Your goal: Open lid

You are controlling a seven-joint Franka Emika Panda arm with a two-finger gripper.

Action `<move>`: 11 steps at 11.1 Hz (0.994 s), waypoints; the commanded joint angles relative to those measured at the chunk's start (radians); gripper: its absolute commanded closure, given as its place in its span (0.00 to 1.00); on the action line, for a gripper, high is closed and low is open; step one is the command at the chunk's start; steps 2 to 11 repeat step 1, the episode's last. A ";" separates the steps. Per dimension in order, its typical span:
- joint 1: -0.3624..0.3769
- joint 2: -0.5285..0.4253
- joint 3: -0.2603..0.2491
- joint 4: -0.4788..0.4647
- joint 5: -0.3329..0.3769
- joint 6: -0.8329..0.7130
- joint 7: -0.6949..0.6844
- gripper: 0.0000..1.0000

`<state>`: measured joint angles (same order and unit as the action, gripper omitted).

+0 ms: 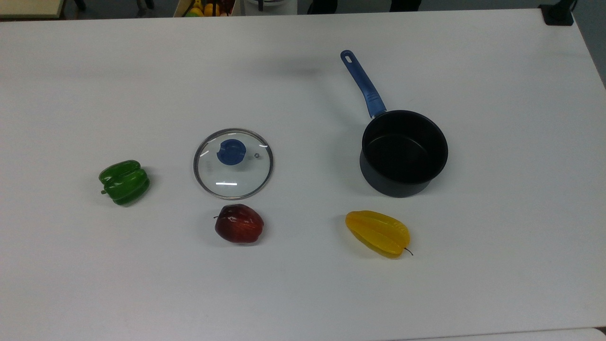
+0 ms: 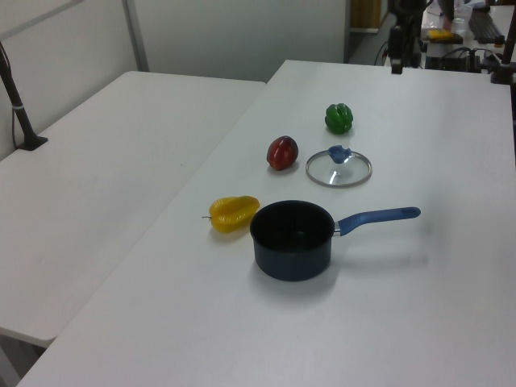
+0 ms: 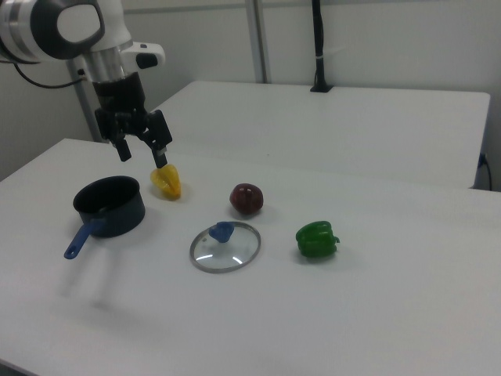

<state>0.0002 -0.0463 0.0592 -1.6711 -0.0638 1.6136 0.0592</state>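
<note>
The lid (image 1: 233, 171) is a clear glass disc with a metal rim and a blue knob (image 1: 231, 151). It lies flat on the white table, left of centre in the top view. It also appears as the lid (image 2: 339, 169) in the left view and the lid (image 3: 225, 247) in the right view. My gripper (image 3: 142, 154) hangs high in the air in the right view's upper left, open and empty, well apart from the lid. In the left view the gripper (image 2: 397, 50) is a dark shape at the top edge.
A dark saucepan (image 1: 404, 151) with a long blue handle (image 1: 362, 85) stands uncovered to the top view's right of the lid. Around the lid lie a green pepper (image 1: 124, 182), a red apple (image 1: 239, 223) and a yellow starfruit (image 1: 377, 233). A second table (image 2: 105, 161) adjoins.
</note>
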 commanded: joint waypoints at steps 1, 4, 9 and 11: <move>-0.002 0.005 -0.022 0.050 0.021 -0.060 -0.071 0.00; -0.002 0.005 -0.022 0.050 0.021 -0.060 -0.071 0.00; -0.002 0.005 -0.022 0.050 0.021 -0.060 -0.071 0.00; -0.002 0.005 -0.022 0.050 0.021 -0.060 -0.071 0.00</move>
